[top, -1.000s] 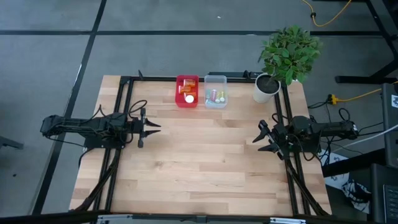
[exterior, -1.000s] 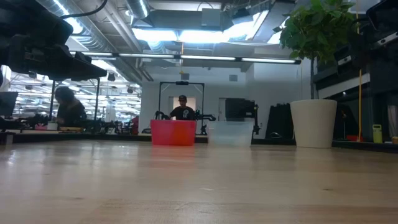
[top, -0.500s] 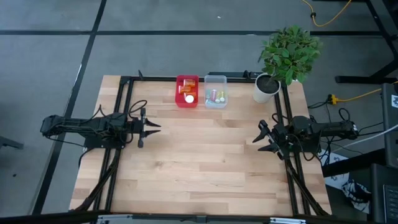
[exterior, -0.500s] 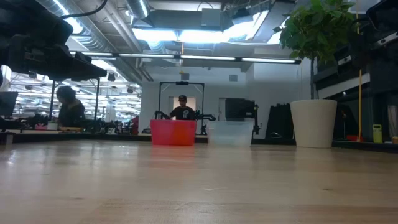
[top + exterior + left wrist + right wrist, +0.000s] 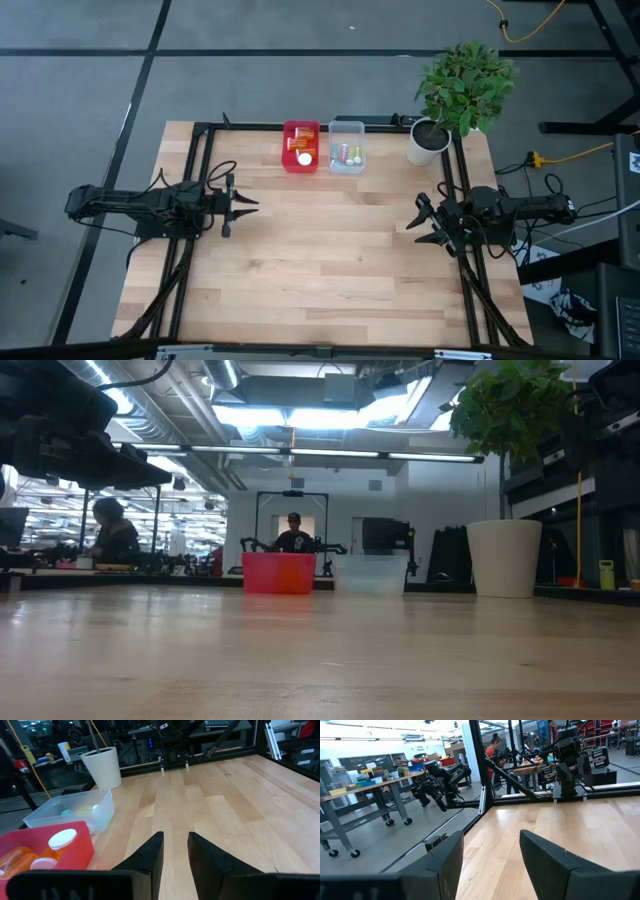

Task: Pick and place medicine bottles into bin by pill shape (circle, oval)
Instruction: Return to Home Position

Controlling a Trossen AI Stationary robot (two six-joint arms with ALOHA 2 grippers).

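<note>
The orange medicine bottles with white caps [image 5: 301, 148] lie in the red bin [image 5: 288, 162] at the table's far side; they also show in the left wrist view [image 5: 55, 846]. The slim pale vials [image 5: 347, 154] lie in the clear bin [image 5: 359, 130] beside it, which also shows in the left wrist view [image 5: 107, 805]. My left gripper [image 5: 250, 202] is open and empty over the table's left part. My right gripper [image 5: 420, 225] is open and empty at the table's right edge.
A potted plant in a white pot [image 5: 428, 142] stands at the table's far right corner. A black frame [image 5: 200, 130] runs along the table's edges. The wide wooden top [image 5: 330, 260] between the arms is bare. People show in the room behind [image 5: 293, 532].
</note>
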